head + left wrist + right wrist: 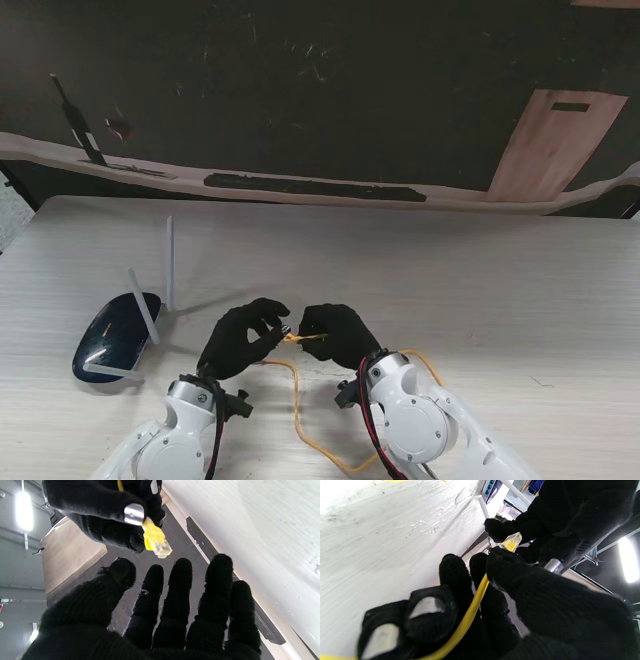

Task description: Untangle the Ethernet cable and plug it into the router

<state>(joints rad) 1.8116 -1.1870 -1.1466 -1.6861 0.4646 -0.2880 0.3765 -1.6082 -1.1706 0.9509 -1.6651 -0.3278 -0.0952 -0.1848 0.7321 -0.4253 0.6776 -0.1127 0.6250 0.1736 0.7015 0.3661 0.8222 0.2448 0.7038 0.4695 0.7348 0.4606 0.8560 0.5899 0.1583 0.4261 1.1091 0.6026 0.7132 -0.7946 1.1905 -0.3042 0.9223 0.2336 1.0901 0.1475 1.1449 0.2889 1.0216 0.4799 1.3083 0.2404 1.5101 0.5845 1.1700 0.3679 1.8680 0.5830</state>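
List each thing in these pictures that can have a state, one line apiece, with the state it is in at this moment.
Ethernet cable: lying slack on the table in loose curves, one end lifted.
Cable plug: unplugged, held in the air.
Right hand: shut on the cable just behind the plug.
Left hand: open, fingers spread close to the plug, not gripping it.
Router: on the table at the left, antennas raised, no cable attached.

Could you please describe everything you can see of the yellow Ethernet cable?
The thin yellow Ethernet cable is a rubbery-looking cord ending in a clear plastic plug with a yellow boot. The black-gloved right hand pinches it just behind the plug, held off the pale table. The rest loops loosely on the table between the arms. The left hand is not touching it.
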